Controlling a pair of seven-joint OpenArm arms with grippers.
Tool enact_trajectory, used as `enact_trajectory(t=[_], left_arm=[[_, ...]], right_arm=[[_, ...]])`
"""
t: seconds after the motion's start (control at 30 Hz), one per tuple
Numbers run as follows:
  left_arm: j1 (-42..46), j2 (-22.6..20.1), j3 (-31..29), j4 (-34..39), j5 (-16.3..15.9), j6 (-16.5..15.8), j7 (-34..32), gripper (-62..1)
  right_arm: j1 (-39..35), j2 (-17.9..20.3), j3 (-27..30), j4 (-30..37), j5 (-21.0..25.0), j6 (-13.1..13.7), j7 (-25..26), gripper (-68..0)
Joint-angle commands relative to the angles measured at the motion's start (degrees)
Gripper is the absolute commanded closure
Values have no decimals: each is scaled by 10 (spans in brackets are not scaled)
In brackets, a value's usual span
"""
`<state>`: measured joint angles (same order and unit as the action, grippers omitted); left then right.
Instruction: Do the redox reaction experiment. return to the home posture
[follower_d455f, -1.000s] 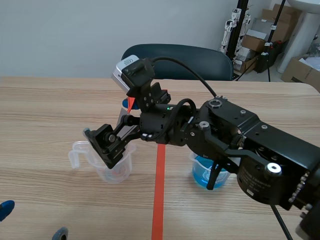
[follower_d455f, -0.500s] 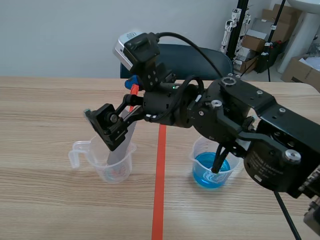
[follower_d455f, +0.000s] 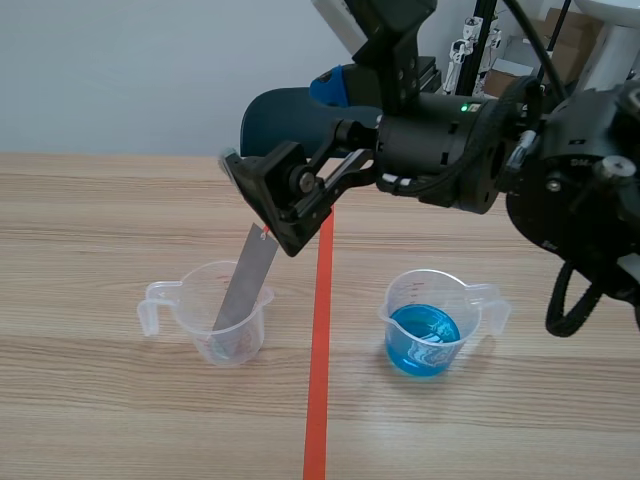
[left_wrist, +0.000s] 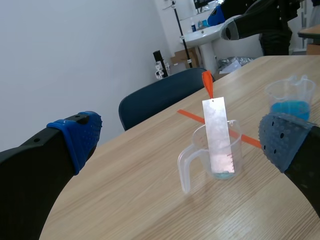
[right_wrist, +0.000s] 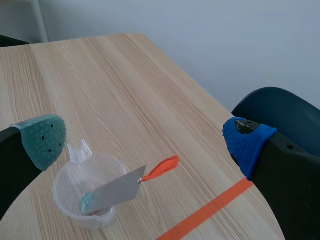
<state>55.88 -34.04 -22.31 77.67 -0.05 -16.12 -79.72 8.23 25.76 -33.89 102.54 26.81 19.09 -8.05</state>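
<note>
The clear jug stands on the wooden table and serves as the anchor for everything else. The left gripper sits nearest the robot, well short of the jug, with its two blue-padded fingers spread wide apart and nothing between them; its wrist view looks straight past them at the jug. Inside the jug leans the metal strip. Its lower end rests on the jug's bottom, and its upper end rises past the rim, tilted toward the orange-red tape line just beside the jug. A thin trace of blue-green liquid seems to lie at the jug's bottom, though the wall blurs it. At the strip's upper end hangs a small orange tag. Across the tape line from the jug, level with it and well apart, stands the second cup, holding bright blue liquid, its handle turned away from the jug. The right gripper hangs above the jug, on an arm that comes in high from the far side of the tape line. Its fingers are apart and hold nothing, and the right wrist view shows the jug and strip below the gap, clear of both pads. Beyond the jug, past the table's far edge, stands a dark blue chair before a pale wall.
</note>
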Motion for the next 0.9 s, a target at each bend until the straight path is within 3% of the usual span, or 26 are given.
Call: enact_trajectory(t=[0.0,0.1,0.3,0.4,0.63,0.7,0.87], left_arm=[[0,-9,-7,20,-18,0,7,-623],[-5,-32,-12,67,-22,-5,57,-623],[-43,-91,-2,145,-27,-75,190,-623],[-61,-115,5,167,-68,-76,238,-623],[-88,-152,19,189,-155,-82,327,-623],[-96,-154,27,193,-170,-87,355,-623],[-132,-156,66,195,-170,-87,389,-623]], right_arm=[[-10,10,24,20,4,-3,5,-669],[-48,30,67,52,4,-2,5,-669],[-127,67,147,95,4,-2,9,-669],[-165,80,188,103,4,-2,16,-669],[-261,103,288,103,2,-16,105,-669],[-284,103,314,103,-12,-24,121,-669],[-336,103,359,116,-50,-33,143,-669]])
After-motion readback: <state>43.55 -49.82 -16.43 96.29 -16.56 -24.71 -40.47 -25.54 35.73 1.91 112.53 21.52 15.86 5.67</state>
